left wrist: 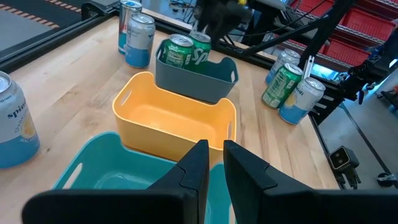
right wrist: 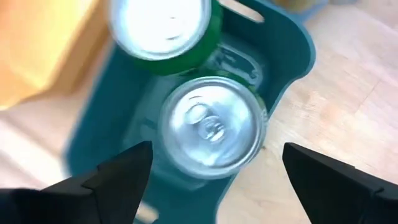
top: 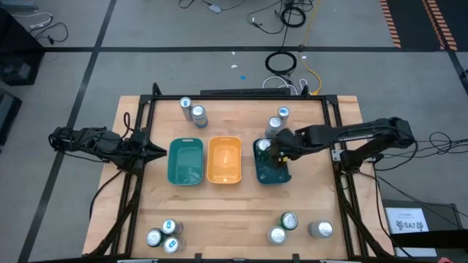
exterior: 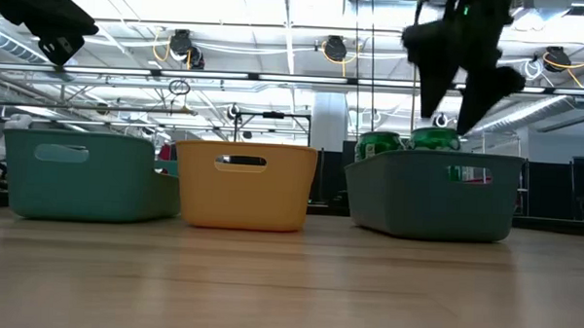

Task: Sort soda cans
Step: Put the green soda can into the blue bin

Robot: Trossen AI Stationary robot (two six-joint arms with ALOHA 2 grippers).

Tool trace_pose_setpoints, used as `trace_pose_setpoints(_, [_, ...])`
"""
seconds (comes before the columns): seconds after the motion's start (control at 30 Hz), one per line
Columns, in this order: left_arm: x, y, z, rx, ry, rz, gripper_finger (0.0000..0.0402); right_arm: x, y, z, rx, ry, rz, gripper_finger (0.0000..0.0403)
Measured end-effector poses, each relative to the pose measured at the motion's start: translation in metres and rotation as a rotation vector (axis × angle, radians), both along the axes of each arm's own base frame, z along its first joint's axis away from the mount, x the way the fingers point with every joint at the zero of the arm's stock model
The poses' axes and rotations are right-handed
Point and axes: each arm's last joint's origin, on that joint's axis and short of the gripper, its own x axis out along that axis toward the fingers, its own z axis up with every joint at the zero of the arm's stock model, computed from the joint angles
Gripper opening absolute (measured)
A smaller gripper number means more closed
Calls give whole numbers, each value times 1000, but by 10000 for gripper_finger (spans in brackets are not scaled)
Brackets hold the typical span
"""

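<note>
Two green soda cans (right wrist: pixel 211 127) (right wrist: pixel 163 28) stand upright on their bases in the dark-green tray (top: pixel 273 166). My right gripper (right wrist: pixel 214 180) hangs open just above the nearer can, one finger on either side, touching nothing. The low view shows its fingertips (exterior: pixel 447 121) clear above the can tops (exterior: pixel 434 140). My left gripper (left wrist: pixel 214 165) waits slightly open over the teal tray (top: pixel 186 161) at the table's left. The yellow tray (top: pixel 225 159) between the two trays holds nothing.
Loose cans stand upright in groups: two at the far left (top: pixel 191 109), two behind the dark-green tray (top: pixel 278 119), three at the near left (top: pixel 164 236), three at the near right (top: pixel 295 228). Bare wood lies between the trays and the near cans.
</note>
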Motion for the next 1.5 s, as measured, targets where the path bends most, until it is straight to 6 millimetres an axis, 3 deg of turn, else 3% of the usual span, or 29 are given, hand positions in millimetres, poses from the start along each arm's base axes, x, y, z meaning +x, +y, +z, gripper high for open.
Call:
trace_pose_setpoints(0.13, [0, 0, 0, 0, 0, 0, 59, -6, 8, 25, 25, -89, -25, 352])
trace_pose_setpoints(0.3, [0, 0, 0, 0, 0, 0, 59, -19, 34, 35, 100, -62, -123, 352])
trace_pose_setpoints(0.57, [0, 0, 0, 0, 0, 0, 59, -45, 102, 38, 226, -38, -306, 352])
trace_pose_setpoints(0.73, [0, 0, 0, 1, 1, 0, 59, -50, 146, 23, 300, -36, -444, 352])
trace_pose_setpoints(0.83, [0, 0, 0, 1, 1, 0, 59, -44, 170, 18, 310, -28, -516, 352])
trace_pose_setpoints(0.97, [0, 0, 0, 2, 1, 1, 59, -22, 192, 27, 292, -20, -555, 352])
trace_pose_setpoints(1.17, [0, 0, 0, 3, 1, 4, 59, 9, 202, 34, 218, 57, -604, 352])
trace_pose_setpoints(1.3, [0, 0, 0, 3, 1, 4, 59, 17, 210, 25, 199, 156, -610, 352])
trace_pose_setpoints(1.5, [0, 0, 0, 3, 2, 5, 59, 26, 217, 14, 212, 152, -580, 352])
